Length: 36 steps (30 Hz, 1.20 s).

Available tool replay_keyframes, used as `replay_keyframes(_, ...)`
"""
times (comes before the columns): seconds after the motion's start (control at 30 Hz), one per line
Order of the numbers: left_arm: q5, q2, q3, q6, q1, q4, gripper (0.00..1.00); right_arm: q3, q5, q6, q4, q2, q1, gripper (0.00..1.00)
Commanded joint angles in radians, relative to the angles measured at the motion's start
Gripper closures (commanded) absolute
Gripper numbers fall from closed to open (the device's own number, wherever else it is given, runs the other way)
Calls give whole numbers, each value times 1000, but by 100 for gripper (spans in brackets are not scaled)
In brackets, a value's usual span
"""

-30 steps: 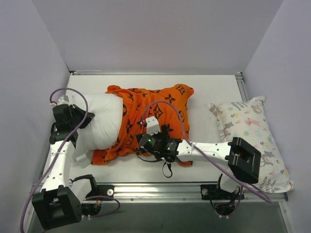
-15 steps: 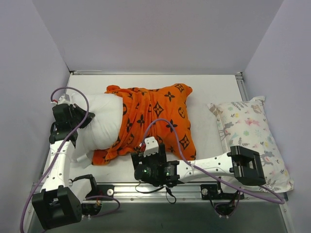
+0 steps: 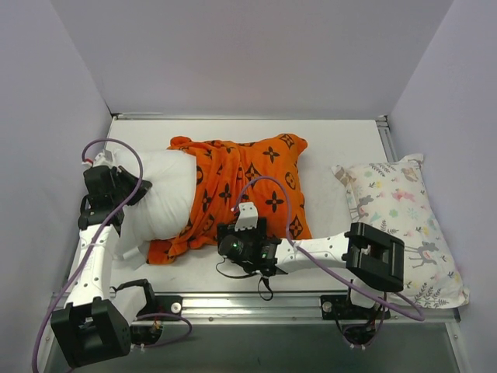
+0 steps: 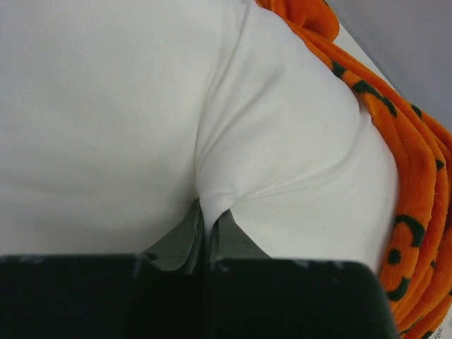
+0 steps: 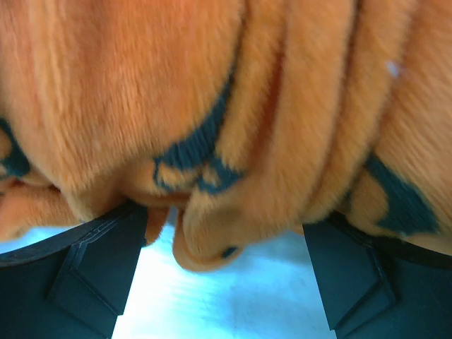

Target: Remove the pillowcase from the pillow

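The orange pillowcase (image 3: 248, 183) with black motifs covers the right part of the white pillow (image 3: 159, 198), whose left end sticks out bare. My left gripper (image 3: 130, 192) is at that bare end, shut on a pinch of the pillow's white cloth (image 4: 212, 201). In the left wrist view the gripper (image 4: 206, 215) has its jaws pressed together round the fold, with the pillowcase (image 4: 413, 183) at the right. My right gripper (image 3: 231, 239) is at the pillowcase's near edge. Its jaws (image 5: 222, 240) stand wide open with a fold of orange cloth (image 5: 212, 240) hanging between them, above the table.
A second pillow (image 3: 404, 217) with a pastel animal print lies at the table's right side, beside the right arm's elbow. The white table (image 3: 342, 140) is walled at the back and both sides. A purple cable loops over the right wrist.
The right gripper lifted off the pillowcase, drew back toward the near edge, then came forward to the cover's near hem. The left gripper has kept its pinch and not moved.
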Motion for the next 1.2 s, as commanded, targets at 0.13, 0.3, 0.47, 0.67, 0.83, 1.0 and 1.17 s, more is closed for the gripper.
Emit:
replay_keyframes(0.13, 55, -19, 93, 97, -18, -134, 78, 34, -12, -50, 115, 72, -14, 48)
replay_keyframes(0.3, -9, -99, 139, 169, -109, -211, 24, 60, -67, -91, 99, -9, -63, 100)
replay_keyframes(0.47, -173, -200, 174, 137, -195, -335, 16, 273, -115, -232, -42, -100, -122, 100)
replay_keyframes(0.67, -344, -412, 87, -27, -271, -434, 13, 410, -181, -295, -166, -134, -174, 100)
replay_keyframes(0.83, -401, -456, 33, -82, -273, -393, 3, 453, -218, -324, -183, -169, -177, 100)
replay_keyframes(1.0, -408, -317, 73, -84, -268, -290, 3, 441, -204, -338, -243, -226, -180, 100)
replay_keyframes(1.17, -342, -203, 52, -133, -264, -193, 3, 430, -205, -355, -270, -292, -191, 100)
